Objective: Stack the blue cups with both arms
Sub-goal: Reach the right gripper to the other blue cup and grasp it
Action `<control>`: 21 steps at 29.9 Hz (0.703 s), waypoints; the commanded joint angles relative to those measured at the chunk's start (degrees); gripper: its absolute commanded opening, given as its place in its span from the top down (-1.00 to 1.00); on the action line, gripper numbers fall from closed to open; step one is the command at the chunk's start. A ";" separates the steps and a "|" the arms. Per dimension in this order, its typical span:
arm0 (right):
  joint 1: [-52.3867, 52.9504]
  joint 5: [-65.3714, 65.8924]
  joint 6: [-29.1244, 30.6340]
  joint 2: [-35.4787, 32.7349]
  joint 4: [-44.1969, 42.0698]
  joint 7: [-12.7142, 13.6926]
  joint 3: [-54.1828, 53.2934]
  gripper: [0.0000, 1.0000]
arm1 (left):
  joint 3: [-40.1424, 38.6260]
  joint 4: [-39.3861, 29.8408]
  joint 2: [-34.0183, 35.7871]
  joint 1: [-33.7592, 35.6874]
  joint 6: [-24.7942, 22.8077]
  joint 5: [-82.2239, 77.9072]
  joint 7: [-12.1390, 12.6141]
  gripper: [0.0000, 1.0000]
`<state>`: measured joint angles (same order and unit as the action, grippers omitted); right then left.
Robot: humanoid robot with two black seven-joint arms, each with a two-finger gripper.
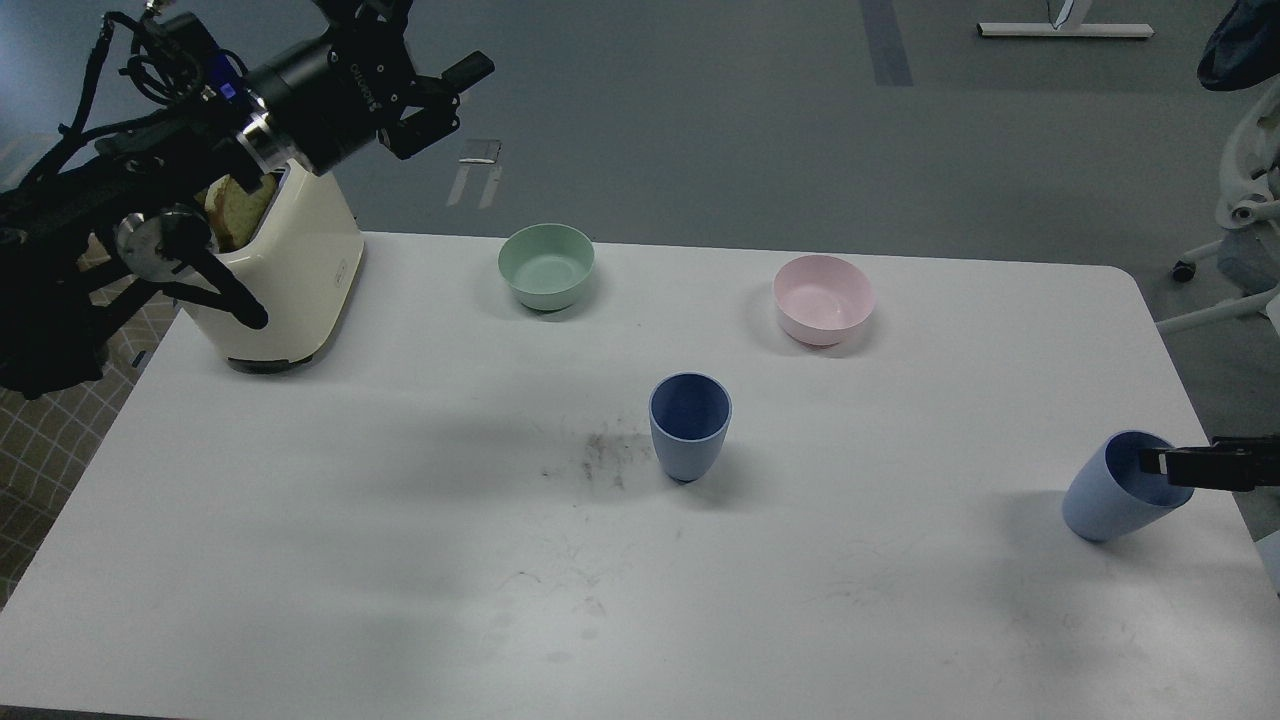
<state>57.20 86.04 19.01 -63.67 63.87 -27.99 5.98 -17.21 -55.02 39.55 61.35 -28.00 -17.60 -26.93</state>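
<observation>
At counter's right edge our right pincer [1150, 462] grips a tilted blue cup [1110, 495] by its rim | left pincer [450, 95] released, raised above toaster [290, 270] | second blue cup [690, 425] upright mid-counter [400, 560]

The left arm [150, 180] is black, draped in looping black cables, with a silver wrist ring, a small blue patch and white lettering. The right gripper [1165, 463] shows as a flat black bar at 3 o'clock.

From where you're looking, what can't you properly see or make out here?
- Right gripper: head view, mostly cut off by the right edge; one finger reaches the tilted blue cup, grip unclear.
- Toaster: left side and slot partly hidden by my left arm.
- Left gripper: dark, its fingers hard to separate.
- Office chair: cut off at the right edge.
</observation>
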 commanded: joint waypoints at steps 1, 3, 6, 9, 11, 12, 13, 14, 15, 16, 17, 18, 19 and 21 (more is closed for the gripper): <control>-0.60 0.18 0.06 0.30 -0.23 -0.01 0.00 -0.54 | -0.10 0.00 0.00 0.00 0.00 -0.07 0.04 -0.94; -0.60 0.35 0.06 0.30 -0.32 -0.01 0.00 -0.43 | -0.02 0.00 0.00 0.00 0.00 -0.06 -0.05 -0.94; -0.69 1.23 -0.03 0.21 -0.32 -0.01 0.00 -0.21 | -0.10 0.00 0.08 -0.09 0.00 0.02 0.04 -0.94; -0.77 1.50 -0.12 0.21 -0.32 -0.01 0.00 -0.04 | -0.10 0.00 0.08 -0.09 0.00 0.02 -0.05 -0.94; -0.77 1.50 -0.03 0.21 -0.32 -0.01 0.00 0.20 | -0.10 0.00 0.08 -0.09 0.00 0.02 0.04 -0.94; -0.77 1.58 -0.03 0.21 -0.32 -0.01 0.00 0.56 | -0.10 0.00 0.08 -0.09 0.00 0.02 0.04 -0.94; -0.77 1.58 -0.03 0.21 -0.32 -0.01 0.00 0.56 | -0.10 0.00 0.08 -0.09 0.00 0.02 0.04 -0.94; -0.77 1.50 -0.03 0.13 -0.32 -0.01 0.00 0.72 | -0.10 0.00 0.08 -0.09 0.00 0.02 0.04 -0.94; -0.69 1.50 -0.12 0.04 -0.32 -0.01 0.00 0.81 | -0.10 0.00 0.17 -0.09 0.00 0.02 0.04 -0.94; -0.69 1.50 -0.12 0.04 -0.32 -0.01 0.00 0.85 | -0.10 0.00 0.17 -0.09 0.00 0.02 0.04 -0.94; -0.69 1.50 -0.12 -0.05 -0.24 -0.01 0.00 0.94 | -0.10 0.00 0.09 -0.09 0.00 0.02 -0.05 -0.94; -0.51 1.50 -0.03 -0.14 -0.23 -0.01 0.00 1.00 | -0.10 0.00 0.08 -0.09 0.00 0.02 0.04 -0.94; -0.51 1.50 -0.03 -0.23 -0.15 -0.01 0.00 1.00 | -0.10 0.00 0.17 -0.09 0.00 0.02 0.04 -0.94; -0.25 1.50 -0.03 -0.92 -0.06 -0.01 0.00 1.00 | -0.10 0.00 0.08 -0.09 0.00 0.02 0.04 -0.94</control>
<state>56.64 87.58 18.91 -63.87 63.66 -27.99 5.98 -17.32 -55.02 39.69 61.26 -28.00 -17.58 -26.92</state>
